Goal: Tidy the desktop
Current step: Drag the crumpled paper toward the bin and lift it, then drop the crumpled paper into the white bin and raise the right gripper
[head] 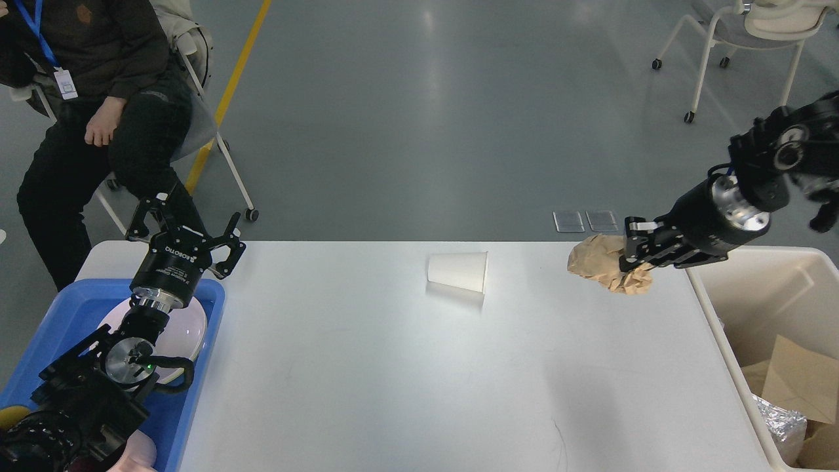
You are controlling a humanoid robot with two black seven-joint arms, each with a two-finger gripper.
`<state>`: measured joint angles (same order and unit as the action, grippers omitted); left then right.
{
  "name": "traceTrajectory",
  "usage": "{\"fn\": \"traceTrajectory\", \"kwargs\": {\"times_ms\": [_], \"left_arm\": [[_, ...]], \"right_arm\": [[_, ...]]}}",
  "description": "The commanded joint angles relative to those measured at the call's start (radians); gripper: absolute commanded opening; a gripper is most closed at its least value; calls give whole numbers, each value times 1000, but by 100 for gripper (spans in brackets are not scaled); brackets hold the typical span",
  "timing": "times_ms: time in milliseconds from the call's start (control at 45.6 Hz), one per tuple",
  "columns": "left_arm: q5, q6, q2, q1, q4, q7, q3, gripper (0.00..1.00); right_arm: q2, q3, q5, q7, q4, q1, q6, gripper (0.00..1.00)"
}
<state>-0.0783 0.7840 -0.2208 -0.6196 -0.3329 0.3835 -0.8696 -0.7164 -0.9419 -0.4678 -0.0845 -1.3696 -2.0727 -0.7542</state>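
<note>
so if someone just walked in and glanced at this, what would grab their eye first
Probably the right gripper, raised at the desktop's far right corner and clamped on a crumpled ball of brown paper, right beside the cream bin. Next, the white paper cup lying on its side alone, near the far edge. Then the left gripper, open above the blue tray on the left.

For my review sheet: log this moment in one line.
right gripper: shut on paper wad, lifted | left gripper: open | cup: on desktop
</note>
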Motion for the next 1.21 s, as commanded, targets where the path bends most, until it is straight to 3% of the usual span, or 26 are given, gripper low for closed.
{"fn": "traceTrajectory", "kwargs": {"times_ms": [0,88,307,504,658,745,877,1030,1184], "left_arm": [[0,0,-2,4,0,0,-2,100],[0,0,-3,9,0,0,-2,100],[0,0,-3,9,0,0,-3,100],[0,0,-5,11,0,0,-3,100],[0,0,-3,9,0,0,-2,100],[0,0,-3,9,0,1,-2,100],[0,0,-2,9,0,2,0,100],[0,0,-2,9,0,2,0,100],[0,0,-2,9,0,2,0,100]], "right_arm": [[-60,-107,-101,5,-39,-217,-134,0],[-67,-159,-117,6,-49,-329,-206,0],[-64,-230,-130,6,-46,-471,-206,0],[-67,-256,-147,6,-26,-489,-206,0],[-96,-281,-238,8,101,-428,-206,0],[-195,-246,-392,23,214,-272,-202,0],[-232,-232,-459,93,358,30,56,0],[-147,-204,-431,207,639,487,380,0],[-46,-75,-194,223,901,902,503,0]]}}
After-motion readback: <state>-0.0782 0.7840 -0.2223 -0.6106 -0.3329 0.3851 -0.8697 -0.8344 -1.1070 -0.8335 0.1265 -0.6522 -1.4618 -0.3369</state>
